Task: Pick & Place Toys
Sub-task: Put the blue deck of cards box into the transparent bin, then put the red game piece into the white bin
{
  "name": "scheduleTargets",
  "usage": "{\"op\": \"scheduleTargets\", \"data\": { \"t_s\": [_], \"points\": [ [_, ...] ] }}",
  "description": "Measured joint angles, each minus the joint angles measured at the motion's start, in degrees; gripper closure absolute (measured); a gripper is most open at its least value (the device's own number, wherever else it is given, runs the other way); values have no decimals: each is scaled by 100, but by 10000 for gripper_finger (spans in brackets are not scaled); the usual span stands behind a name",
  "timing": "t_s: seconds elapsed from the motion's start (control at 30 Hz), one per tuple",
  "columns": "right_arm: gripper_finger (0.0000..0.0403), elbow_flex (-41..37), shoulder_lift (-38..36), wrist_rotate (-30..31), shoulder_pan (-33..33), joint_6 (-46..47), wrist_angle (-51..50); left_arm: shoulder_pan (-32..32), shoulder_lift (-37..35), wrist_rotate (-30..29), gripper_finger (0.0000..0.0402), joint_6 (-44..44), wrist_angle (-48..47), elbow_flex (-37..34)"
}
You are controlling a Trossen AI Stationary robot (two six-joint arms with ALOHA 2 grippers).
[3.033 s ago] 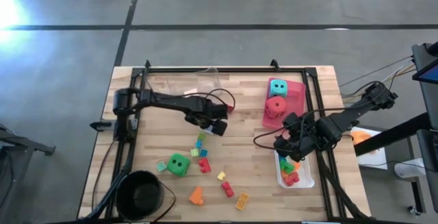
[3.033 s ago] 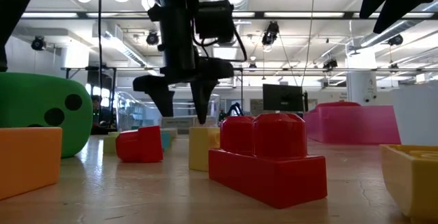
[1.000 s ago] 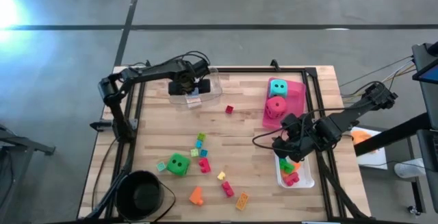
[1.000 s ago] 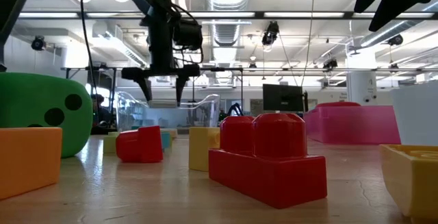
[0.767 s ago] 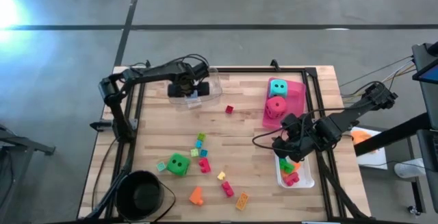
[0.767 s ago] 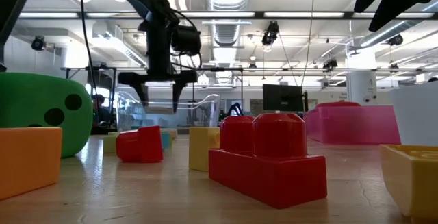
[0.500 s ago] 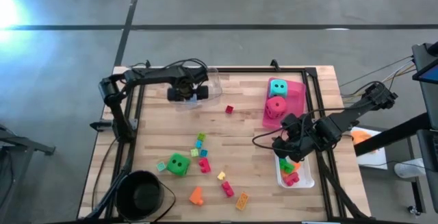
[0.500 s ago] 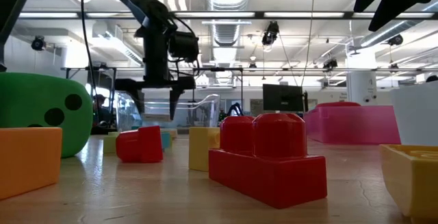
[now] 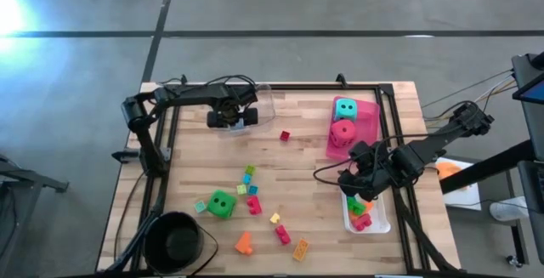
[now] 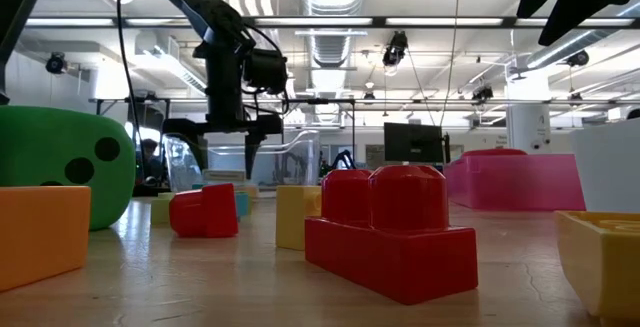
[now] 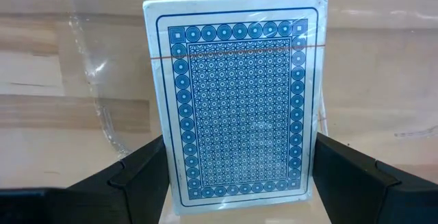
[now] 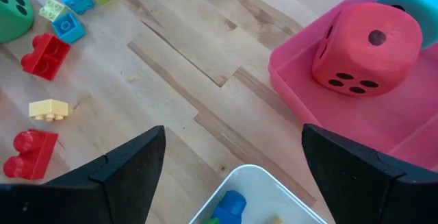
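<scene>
Three foam dice: the green die (image 9: 222,203) on the bare table, the red die (image 9: 342,133) and the teal die (image 9: 345,108) in the pink tray (image 9: 370,116). One blue-backed card box (image 11: 239,101). Three trays: pink, clear tray (image 9: 262,99) and white tray (image 9: 381,220) (it holds a few bricks, too heaped to count). One black bowl (image 9: 174,242). About a dozen small bricks lie loose on the table, one red brick (image 9: 285,135) apart from the rest.

Bare table (image 9: 306,172) between scattered bricks (image 9: 252,203) and pink tray (image 9: 370,121).
</scene>
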Motion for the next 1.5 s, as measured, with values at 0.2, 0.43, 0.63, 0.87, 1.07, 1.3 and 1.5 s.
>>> {"op": "scheduleTargets", "data": {
  "t_s": [0.2, 0.43, 0.63, 0.87, 1.07, 1.3, 1.5],
  "points": [
    [66, 0, 0, -2, 0, 0, 0, -3, 0, 26, 103, 39, 12, -2],
    [66, 0, 0, -6, 4, -2, 0, -5, -19, 108, 27, 235, 19, 37],
    [66, 0, 0, -5, 4, -2, 0, -5, -59, 131, 56, 213, 60, 39],
    [66, 0, 0, -6, 2, -4, 2, -10, -98, 196, 86, 211, 75, 136],
    [66, 0, 0, -6, -2, -13, 2, -10, -117, 194, 86, 215, 62, 186],
    [66, 0, 0, -6, -2, -20, 2, -31, -127, 240, 86, 485, -119, 309],
    [66, 0, 0, -6, 0, -43, 8, -58, -170, 149, 86, 672, -594, 554]
  ]
}}
